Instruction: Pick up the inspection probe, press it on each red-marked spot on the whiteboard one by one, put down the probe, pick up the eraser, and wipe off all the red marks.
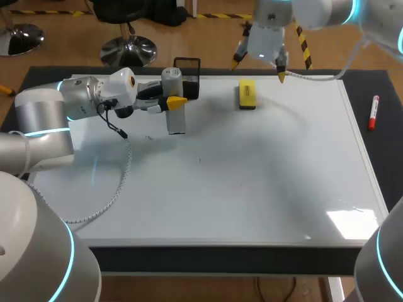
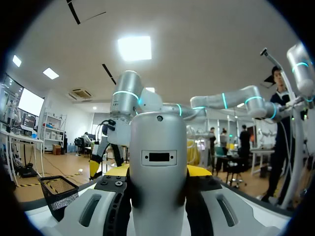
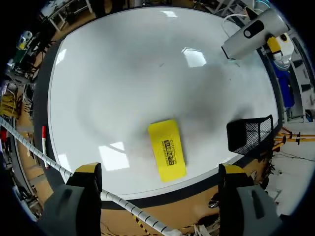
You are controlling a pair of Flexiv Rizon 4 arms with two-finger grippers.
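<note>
Nearest me the whiteboard (image 1: 252, 189) covers most of the table; a pale coiled cable (image 1: 119, 182) from my left arm loops over its left part. Further in, my left gripper (image 1: 173, 100) is clamped on the inspection probe (image 1: 177, 121); in the left wrist view the grey body stands upright between the two yellow tips, gripped from both sides. Its lower end is down at the board's far-left area, though I cannot tell whether it actually touches. A red marker (image 1: 373, 112) lies on the dark mat just off the board's right edge, well apart from everything else. Further back, the yellow eraser (image 1: 247, 93) lies flat on the board near its far edge, right of the probe; a black mesh basket (image 1: 189, 75) stands at the far edge just behind the probe. Farthest off, my right gripper (image 1: 259, 68) hangs above the far edge with its fingers spread wide, nothing between them; in the right wrist view the eraser lies below it, ahead of the gap between the fingers.
</note>
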